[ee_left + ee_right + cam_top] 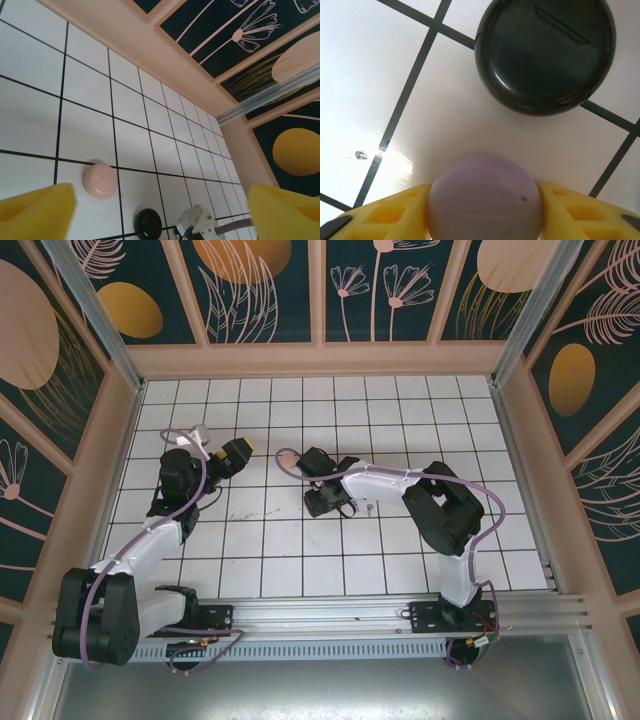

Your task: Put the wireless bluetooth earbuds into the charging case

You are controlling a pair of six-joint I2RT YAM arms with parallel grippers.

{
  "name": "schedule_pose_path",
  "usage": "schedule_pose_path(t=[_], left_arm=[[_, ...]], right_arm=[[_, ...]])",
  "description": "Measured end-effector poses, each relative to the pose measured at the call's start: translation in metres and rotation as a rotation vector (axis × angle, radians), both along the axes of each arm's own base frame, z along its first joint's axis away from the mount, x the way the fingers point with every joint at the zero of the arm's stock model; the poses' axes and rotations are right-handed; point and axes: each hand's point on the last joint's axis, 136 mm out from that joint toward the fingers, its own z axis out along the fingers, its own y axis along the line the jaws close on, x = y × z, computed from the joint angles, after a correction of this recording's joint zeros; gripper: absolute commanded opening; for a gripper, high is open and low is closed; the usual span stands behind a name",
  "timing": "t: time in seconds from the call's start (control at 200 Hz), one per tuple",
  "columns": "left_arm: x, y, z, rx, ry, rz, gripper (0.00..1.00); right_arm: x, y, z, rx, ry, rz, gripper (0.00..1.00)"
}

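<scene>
Right gripper (484, 214) clamps lilac case (482, 192), both sides. Best hold soft, keep case flat, steer clear of black case (545, 55) close by. Left gripper (160, 212) fingers wide apart, empty.

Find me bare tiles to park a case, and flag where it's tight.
Free: the far tile rows of the table along the back wall; the near rows between the two arm bases. Crowded: mid-table, where the right hand holds the lilac case close beside the black case, with the pink case near the black one.
</scene>
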Motion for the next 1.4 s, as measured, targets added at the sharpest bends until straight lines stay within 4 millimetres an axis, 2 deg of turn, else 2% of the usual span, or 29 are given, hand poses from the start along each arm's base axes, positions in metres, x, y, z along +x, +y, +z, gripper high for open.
schedule_pose_path(t=[0.24, 0.5, 0.701, 0.871, 1.001, 1.086, 1.181, 1.286, 1.401], left_arm=[[-0.002, 0.005, -0.003, 0.003, 0.004, 0.030, 0.99], [0.002, 0.014, -0.011, 0.006, 0.037, 0.093, 0.99], [-0.002, 0.030, -0.013, -0.010, 0.025, 0.188, 0.99], [0.000, 0.029, -0.004, -0.022, -0.006, 0.182, 0.99], [0.003, 0.024, 0.005, -0.040, -0.036, 0.162, 0.99], [0.005, 0.021, 0.008, -0.055, -0.051, 0.143, 0.99], [0.009, 0.013, 0.004, -0.071, -0.050, 0.117, 0.99], [0.009, -0.001, -0.004, -0.078, -0.048, 0.074, 0.99], [0.005, -0.026, -0.016, -0.081, -0.041, -0.001, 0.99]], right_arm=[[-0.003, 0.003, 0.001, 0.000, -0.006, 0.003, 0.42], [-0.015, 0.015, 0.008, 0.035, 0.007, 0.007, 0.40], [-0.018, 0.020, 0.037, 0.101, -0.022, -0.021, 0.40], [-0.017, 0.022, 0.066, 0.175, -0.051, -0.064, 0.40], [-0.015, 0.021, 0.080, 0.215, -0.060, -0.113, 0.40], [-0.010, 0.018, 0.085, 0.239, -0.055, -0.166, 0.40], [0.004, 0.010, 0.092, 0.280, -0.051, -0.254, 0.40], [0.029, 0.000, 0.103, 0.371, -0.044, -0.379, 0.40], [0.055, -0.010, 0.117, 0.473, -0.047, -0.505, 0.40]])
